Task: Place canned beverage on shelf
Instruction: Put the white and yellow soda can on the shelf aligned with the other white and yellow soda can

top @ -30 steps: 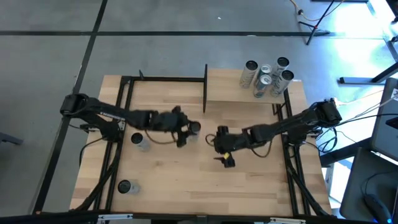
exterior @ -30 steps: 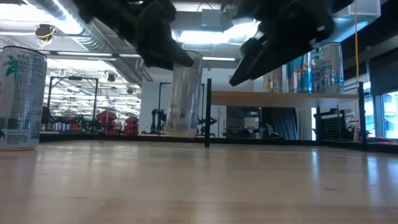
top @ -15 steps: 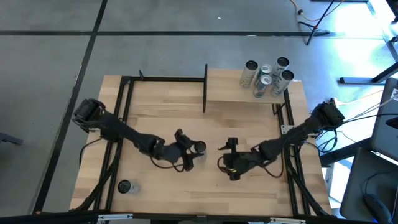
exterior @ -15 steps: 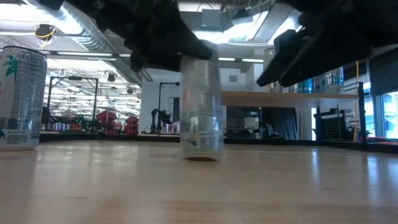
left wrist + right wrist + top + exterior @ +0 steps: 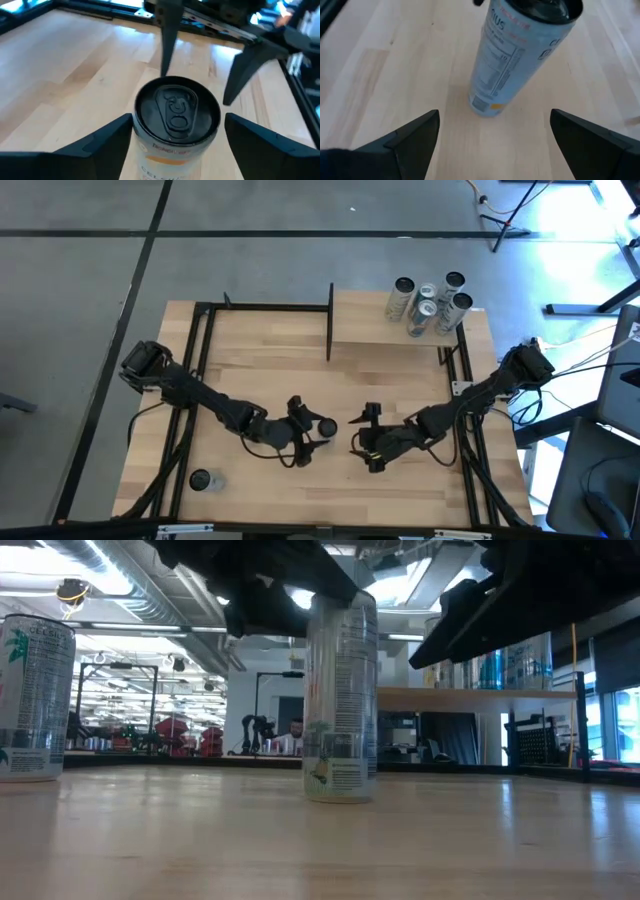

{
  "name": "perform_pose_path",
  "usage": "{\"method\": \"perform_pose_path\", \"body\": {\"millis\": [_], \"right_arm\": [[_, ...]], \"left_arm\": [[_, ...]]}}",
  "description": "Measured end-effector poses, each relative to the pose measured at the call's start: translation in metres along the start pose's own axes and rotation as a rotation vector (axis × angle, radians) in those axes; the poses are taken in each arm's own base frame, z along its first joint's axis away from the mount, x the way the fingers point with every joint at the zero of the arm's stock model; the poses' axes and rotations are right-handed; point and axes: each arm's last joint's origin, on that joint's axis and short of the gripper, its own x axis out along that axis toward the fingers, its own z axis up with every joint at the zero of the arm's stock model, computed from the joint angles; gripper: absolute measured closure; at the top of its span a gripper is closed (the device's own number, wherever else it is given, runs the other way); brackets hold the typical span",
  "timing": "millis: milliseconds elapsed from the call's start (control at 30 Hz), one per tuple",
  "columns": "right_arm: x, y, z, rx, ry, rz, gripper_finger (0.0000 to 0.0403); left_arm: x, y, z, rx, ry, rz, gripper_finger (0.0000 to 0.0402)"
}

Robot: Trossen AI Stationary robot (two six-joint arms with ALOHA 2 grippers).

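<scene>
The left arm reaches in from the table's left edge, bent low over the wood, its left gripper (image 5: 308, 442) around the top of a canned beverage (image 5: 340, 700) that stands upright on the tabletop (image 5: 260, 350) near the middle of its front half. In the left wrist view the two dark fingers (image 5: 107, 140) flank the can's lid, the right one with a visible gap to the can, so the grip looks released rather than clenched. The right arm comes from the right edge, folded low as well, and its right gripper (image 5: 366, 438) sits just beside the can on the other side, pointed at it; its fingers (image 5: 405, 140) are spread wide with nothing between them, the can ahead of them. The shelf (image 5: 400, 330), a raised plank at the table's far right corner, carries five other cans (image 5: 428, 305) grouped at its back edge. One more can (image 5: 201, 480) stands alone near the front left corner, well apart from both grippers
</scene>
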Motion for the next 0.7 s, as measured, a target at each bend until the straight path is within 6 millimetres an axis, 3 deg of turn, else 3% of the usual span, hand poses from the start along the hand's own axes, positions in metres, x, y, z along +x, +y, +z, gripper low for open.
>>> {"method": "perform_pose_path", "body": {"millis": [133, 267, 400, 533, 700], "right_arm": [[0.0, 0.001, 0.0, 0.001, 0.003, 0.041, 0.0038], [-0.001, 0.004, 0.001, 0.009, 0.003, 0.098, 0.0038], [-0.003, 0.013, 0.002, 0.001, -0.048, 0.2, 0.0038], [-0.002, 0.019, -0.001, -0.02, -0.16, 0.31, 0.0038], [0.006, 0.022, -0.007, -0.024, -0.248, 0.357, 0.0038]], "left_arm": [[-0.002, -0.003, 0.005, 0.042, 0.013, -0.068, 0.0096], [-0.017, -0.006, 0.021, 0.098, 0.006, -0.115, 0.0095], [-0.035, 0.0, 0.026, 0.139, 0.018, -0.014, 0.0095], [-0.037, 0.01, 0.015, 0.15, 0.055, 0.173, 0.0095], [-0.02, 0.016, -0.009, 0.13, 0.072, 0.221, 0.0095]]}}
